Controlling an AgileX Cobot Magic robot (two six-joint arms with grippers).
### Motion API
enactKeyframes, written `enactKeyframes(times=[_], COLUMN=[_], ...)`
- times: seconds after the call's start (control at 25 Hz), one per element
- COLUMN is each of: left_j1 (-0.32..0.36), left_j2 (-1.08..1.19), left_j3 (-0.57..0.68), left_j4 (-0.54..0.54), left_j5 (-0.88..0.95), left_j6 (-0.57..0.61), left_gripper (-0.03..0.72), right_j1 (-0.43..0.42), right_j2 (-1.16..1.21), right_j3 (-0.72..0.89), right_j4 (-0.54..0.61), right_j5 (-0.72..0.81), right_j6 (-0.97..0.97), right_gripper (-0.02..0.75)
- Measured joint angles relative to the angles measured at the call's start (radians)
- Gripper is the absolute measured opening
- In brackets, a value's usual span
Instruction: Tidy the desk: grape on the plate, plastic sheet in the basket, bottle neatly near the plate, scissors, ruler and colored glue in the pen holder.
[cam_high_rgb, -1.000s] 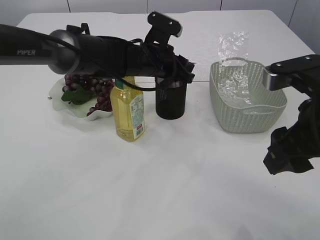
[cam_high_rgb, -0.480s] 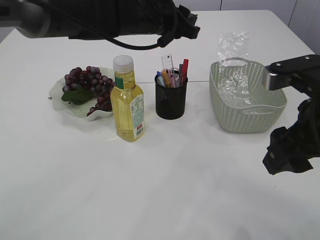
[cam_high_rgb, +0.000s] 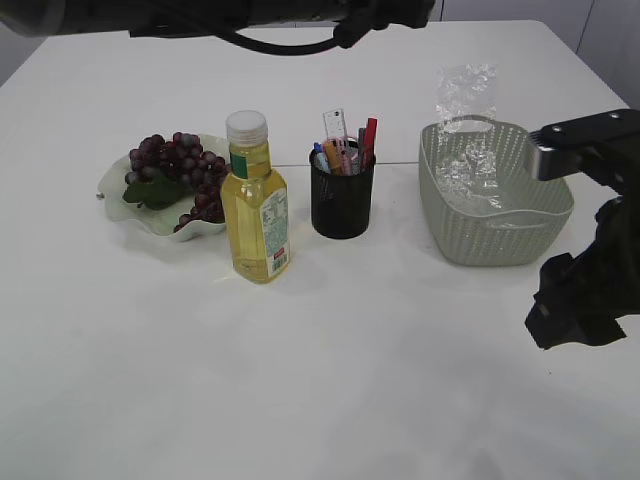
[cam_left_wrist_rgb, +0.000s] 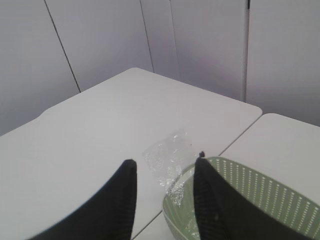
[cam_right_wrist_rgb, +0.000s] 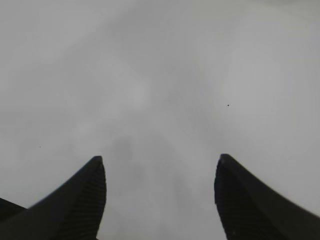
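The grape (cam_high_rgb: 172, 172) lies on the pale green plate (cam_high_rgb: 112, 195) at the left. Beside it the bottle (cam_high_rgb: 256, 212) stands upright. The black pen holder (cam_high_rgb: 342, 205) holds the clear ruler (cam_high_rgb: 335, 125), a red glue pen (cam_high_rgb: 370, 132) and pink and blue scissors handles (cam_high_rgb: 343, 156). The plastic sheet (cam_high_rgb: 466, 95) drapes over the basket's (cam_high_rgb: 500, 225) far rim, partly inside; the left wrist view shows this plastic sheet (cam_left_wrist_rgb: 172, 150) and the basket (cam_left_wrist_rgb: 260, 192). My left gripper (cam_left_wrist_rgb: 165, 161) is open, empty and high above them. My right gripper (cam_right_wrist_rgb: 160, 158) is open over bare desk.
My left arm (cam_high_rgb: 300, 18) spans the top edge of the exterior view. The right arm (cam_high_rgb: 585, 285) hangs low at the right edge, just in front of the basket. White desk (cam_high_rgb: 330, 380) stretches in front of all the objects.
My left arm has lifted up and away from the pen holder to the top of the view, uncovering the holder and its contents. The right arm has not moved.
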Motion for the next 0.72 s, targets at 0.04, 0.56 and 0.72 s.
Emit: enactKeyframes(times=[0.04,0.56,0.72], left_j1=[-0.005,-0.011,-0.011], left_j2=[-0.001,-0.004,-0.004], left_j3=[0.000,0.186,0.216], left_j4=[0.010,0.127,0.422], left_j5=[0.005,0.238,0.346], left_j6=[0.000,-0.016,-0.241], left_gripper=[0.287,0.287,0.287], right_j1=[0.000,0.000,0.000], right_j2=[0.000,0.000,0.000], right_j3=[0.000,0.000,0.000], right_j4=[0.000,0.000,0.000], right_j5=[0.000,0.000,0.000], right_j6=[0.000,0.000,0.000], right_gripper=[0.498,0.498,0.498])
